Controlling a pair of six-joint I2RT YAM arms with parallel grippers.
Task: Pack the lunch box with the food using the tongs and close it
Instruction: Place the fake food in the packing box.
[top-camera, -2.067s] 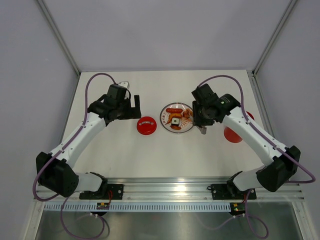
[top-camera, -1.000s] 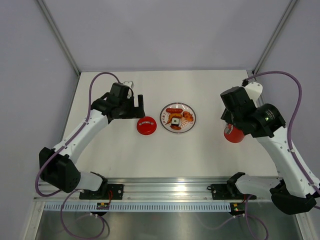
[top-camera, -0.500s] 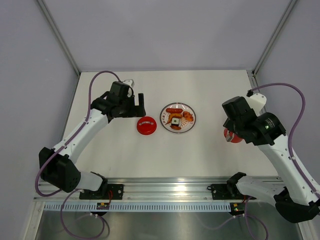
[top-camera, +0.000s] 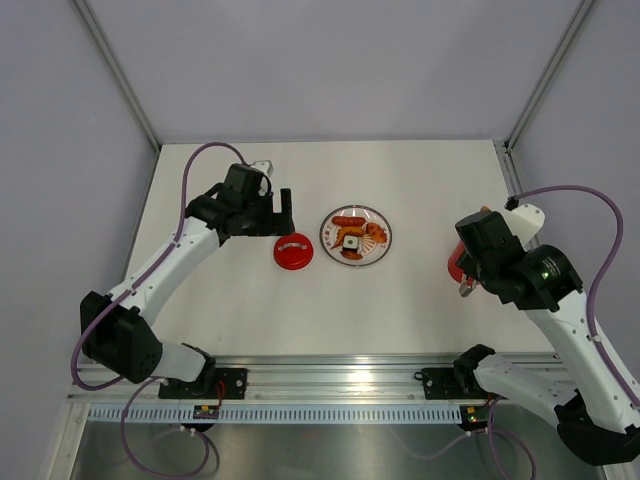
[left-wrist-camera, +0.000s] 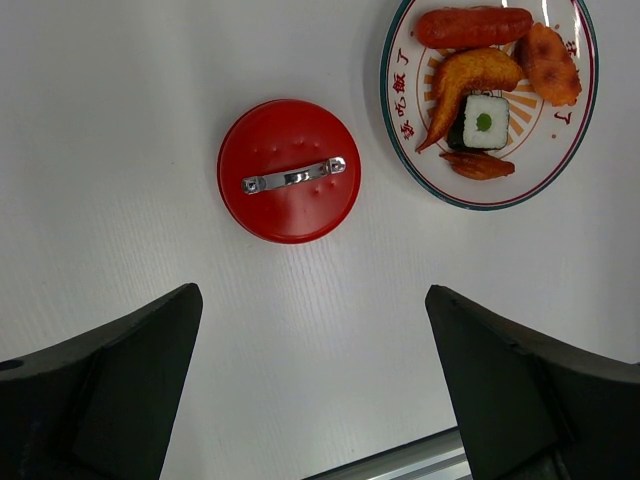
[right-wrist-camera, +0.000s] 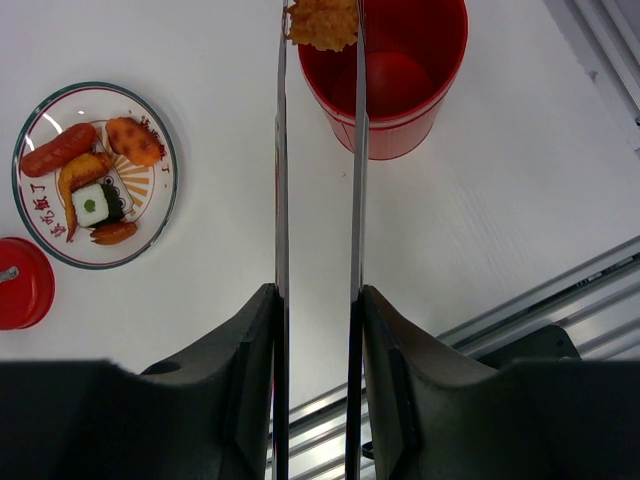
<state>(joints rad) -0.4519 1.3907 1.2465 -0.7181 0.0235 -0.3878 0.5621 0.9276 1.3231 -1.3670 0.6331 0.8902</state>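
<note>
The tongs (right-wrist-camera: 281, 200), long axis toward 12 o'clock, are being clamped in the right claw (right-wrist-camera: 318, 300), 1 fried piece (right-wrist-camera: 322, 22) being pinched over the lunch box (right-wrist-camera: 400, 90) at its 9 o'clock rim; the left claw (left-wrist-camera: 310, 300) is being held apart.

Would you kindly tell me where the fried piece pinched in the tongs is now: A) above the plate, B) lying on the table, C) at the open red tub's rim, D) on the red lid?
C: the right wrist view shows the tongs holding the fried piece over the rim of the open lunch box.
</note>
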